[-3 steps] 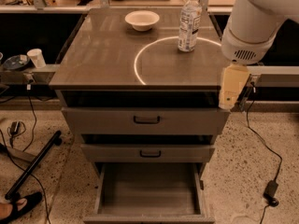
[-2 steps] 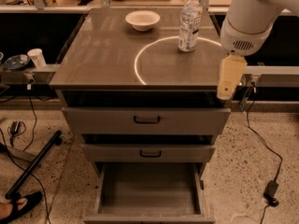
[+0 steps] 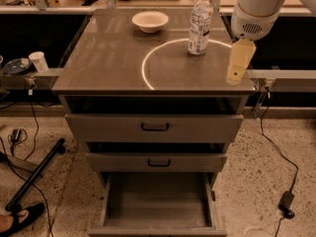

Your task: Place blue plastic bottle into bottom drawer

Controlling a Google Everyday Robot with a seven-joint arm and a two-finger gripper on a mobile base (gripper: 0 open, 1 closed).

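Gripper (image 3: 240,62) pointing down over cabinet top (image 3: 108,58) rt edge, open/shut unclear, near upright blue plastic bottle (image 3: 200,23)

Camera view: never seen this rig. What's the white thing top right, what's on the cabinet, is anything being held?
There is one view, from one camera looking down at the front of a grey cabinet. Where the camera is mounted is not known. The white thing is the robot's single arm, and the yellowish piece hanging from it is its gripper, over the cabinet's right edge. On top stand a blue plastic bottle and a white bowl. The bottle stands free, to the left of the gripper and apart from it, so it is not held. Below, the bottom drawer is pulled out and looks bare inside. The two shallower drawers above it have dark handles.
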